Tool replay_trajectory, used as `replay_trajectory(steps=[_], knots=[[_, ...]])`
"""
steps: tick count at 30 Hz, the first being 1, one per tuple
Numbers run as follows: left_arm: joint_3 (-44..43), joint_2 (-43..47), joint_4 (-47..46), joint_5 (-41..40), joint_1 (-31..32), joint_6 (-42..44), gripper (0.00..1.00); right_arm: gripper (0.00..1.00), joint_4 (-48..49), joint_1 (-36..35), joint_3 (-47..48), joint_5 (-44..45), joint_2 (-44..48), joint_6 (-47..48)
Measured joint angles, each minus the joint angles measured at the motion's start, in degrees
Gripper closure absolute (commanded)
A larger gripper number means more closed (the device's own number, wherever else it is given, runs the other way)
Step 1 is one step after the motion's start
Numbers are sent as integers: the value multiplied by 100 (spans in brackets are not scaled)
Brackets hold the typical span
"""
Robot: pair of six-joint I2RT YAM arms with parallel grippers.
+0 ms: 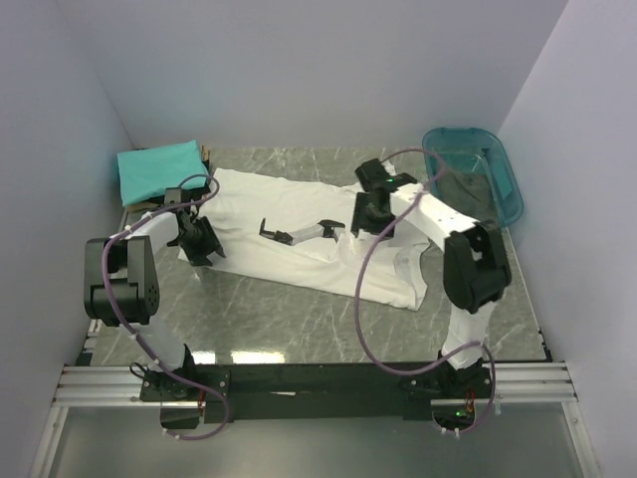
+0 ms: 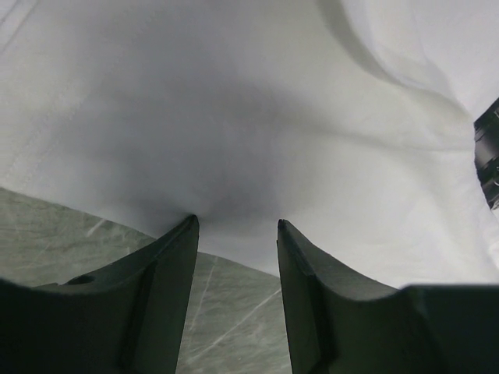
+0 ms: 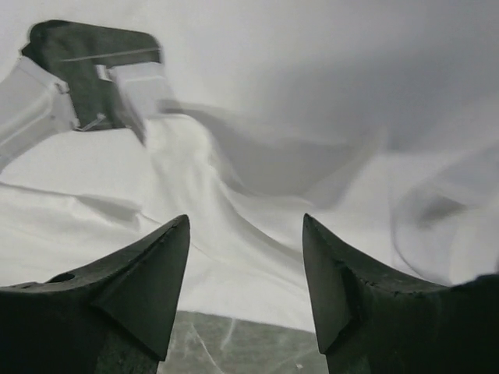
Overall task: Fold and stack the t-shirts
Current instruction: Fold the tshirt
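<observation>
The white t-shirt point(image 1: 289, 214) lies spread across the middle of the table, its robot-arm print point(image 1: 299, 232) facing up. My left gripper point(image 1: 206, 249) is open at the shirt's left edge. In the left wrist view its fingertips point(image 2: 236, 222) touch the hem of the white cloth point(image 2: 234, 117), with nothing between them. My right gripper point(image 1: 362, 227) is open, low over the shirt's right part. The right wrist view shows rumpled white cloth point(image 3: 257, 156) between its open tips point(image 3: 245, 222) and the print point(image 3: 86, 78). A folded teal t-shirt point(image 1: 157, 169) lies at the back left. A dark cloth point(image 1: 460, 187), perhaps the black shirt, lies in the tub.
The translucent teal tub point(image 1: 498, 159) stands at the back right corner. White walls close in the left, back and right sides. Bare marble table point(image 1: 279, 319) shows in front of the shirt, and below the fingers in both wrist views, left point(image 2: 47, 226) and right point(image 3: 234, 343).
</observation>
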State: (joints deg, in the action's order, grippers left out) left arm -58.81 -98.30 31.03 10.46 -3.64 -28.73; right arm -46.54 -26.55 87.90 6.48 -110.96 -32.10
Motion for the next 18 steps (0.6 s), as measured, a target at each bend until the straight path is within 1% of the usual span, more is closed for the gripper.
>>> replay_trajectory(steps=[2, 5, 6, 8, 12, 18], knots=[[0, 7, 4, -44, -9, 33, 48, 33, 59, 245, -422, -79, 492, 2], [-2, 17, 11, -129, -20, 70, 48, 36, 186, 726, -968, -208, 1172, 48], [-2, 17, 15, -136, -26, 85, 48, 39, 256, 866, -1095, -258, 1305, 76], [-4, 17, 22, -144, -44, 105, 48, 41, 376, 1145, -1322, -326, 1484, 164], [-4, 17, 28, -151, -57, 111, 48, 47, 601, 1294, -1515, -610, 1401, 376], [-4, 20, 31, -151, -68, 114, 48, 50, 909, 1287, -1440, -914, 997, 616]])
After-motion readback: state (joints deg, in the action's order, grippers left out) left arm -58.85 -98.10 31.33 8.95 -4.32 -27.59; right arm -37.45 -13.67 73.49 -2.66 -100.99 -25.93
